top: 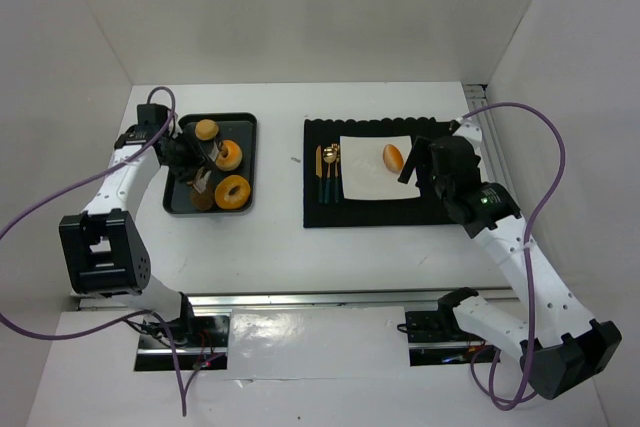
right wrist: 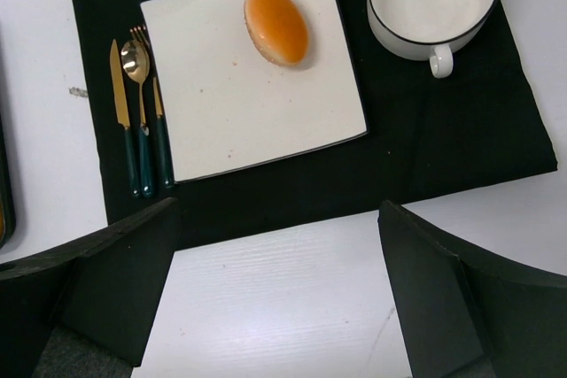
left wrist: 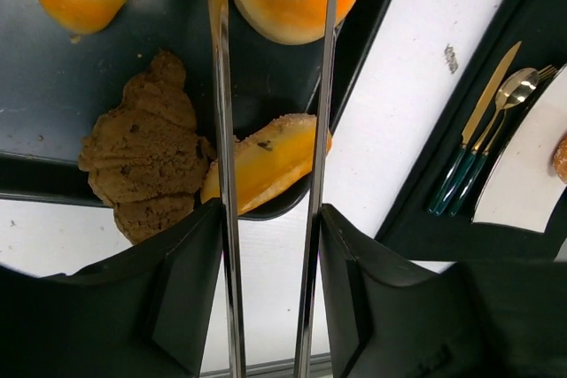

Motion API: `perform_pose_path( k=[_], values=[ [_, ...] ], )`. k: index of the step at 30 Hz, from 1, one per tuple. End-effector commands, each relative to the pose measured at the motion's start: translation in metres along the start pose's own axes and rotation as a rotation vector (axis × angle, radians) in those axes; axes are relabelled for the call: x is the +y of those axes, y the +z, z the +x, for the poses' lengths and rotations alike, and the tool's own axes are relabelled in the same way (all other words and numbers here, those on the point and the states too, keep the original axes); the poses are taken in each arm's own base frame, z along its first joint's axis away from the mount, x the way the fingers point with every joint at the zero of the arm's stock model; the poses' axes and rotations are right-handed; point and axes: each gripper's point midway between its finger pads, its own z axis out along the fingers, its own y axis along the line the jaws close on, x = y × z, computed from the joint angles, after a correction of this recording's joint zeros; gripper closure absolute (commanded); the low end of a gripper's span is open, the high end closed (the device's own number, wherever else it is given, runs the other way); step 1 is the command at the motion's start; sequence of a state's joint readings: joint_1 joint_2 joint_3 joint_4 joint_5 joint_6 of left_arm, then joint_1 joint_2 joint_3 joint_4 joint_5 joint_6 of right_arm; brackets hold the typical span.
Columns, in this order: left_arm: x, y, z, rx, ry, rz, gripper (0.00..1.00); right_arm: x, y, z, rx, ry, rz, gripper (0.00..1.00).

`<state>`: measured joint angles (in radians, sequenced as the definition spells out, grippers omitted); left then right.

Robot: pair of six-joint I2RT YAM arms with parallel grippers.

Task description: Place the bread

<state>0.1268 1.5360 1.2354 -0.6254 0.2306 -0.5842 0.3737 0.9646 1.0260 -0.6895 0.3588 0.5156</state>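
- The desk (top: 280, 237) carries a black tray (top: 245, 127) of baked goods on the left. On the right is a black placemat (top: 370, 212) with a white plate (right wrist: 239, 121).
- The left arm reaches out over the tray, wrist bent down. The right arm is folded above the placemat's right side, over an empty bowl (right wrist: 431, 2).
- The left end effector (left wrist: 270, 219) is clamped on a pair of metal tongs (left wrist: 223, 130), whose blades stand a little apart.
- The right end effector (right wrist: 279, 289) is spread wide and holds nothing.
- An oval roll (right wrist: 276, 24) lies on the plate already.
- The sugared roll (left wrist: 266, 161) sits at the tray's rim, straight ahead of the left end effector and just beside a brown pastry (left wrist: 142, 165).
- Its long axis runs slantwise across the gap, so each blade crosses one end of it. Whether they touch it I cannot tell.
- The left arm is far nearer. Its next job is probably to squeeze the tongs on this roll and lift it.
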Motion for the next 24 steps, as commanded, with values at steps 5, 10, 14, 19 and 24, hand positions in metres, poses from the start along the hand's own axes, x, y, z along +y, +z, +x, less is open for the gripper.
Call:
perform_pose_path(
  k=[5,10,14,19,24],
  values=[
    [-0.001,0.005,-0.005,-0.002,-0.043,0.043,0.51,0.006,0.001,-0.008,-0.037,0.001,-0.020,0.01],
    [-0.004,-0.017,-0.017,-0.071,-0.042,0.056,0.65,0.004,0.003,-0.005,-0.030,-0.002,-0.015,0.01],
    [-0.013,-0.038,-0.031,-0.119,-0.025,0.075,0.77,0.004,0.005,-0.003,-0.023,-0.006,-0.011,0.01],
    [-0.026,-0.059,-0.040,-0.164,-0.006,0.110,0.86,0.004,0.005,-0.003,-0.023,-0.006,-0.011,0.01],
    [-0.031,-0.069,-0.044,-0.188,0.011,0.121,0.94,0.003,0.006,0.000,-0.015,-0.009,-0.007,0.01]
  ],
)
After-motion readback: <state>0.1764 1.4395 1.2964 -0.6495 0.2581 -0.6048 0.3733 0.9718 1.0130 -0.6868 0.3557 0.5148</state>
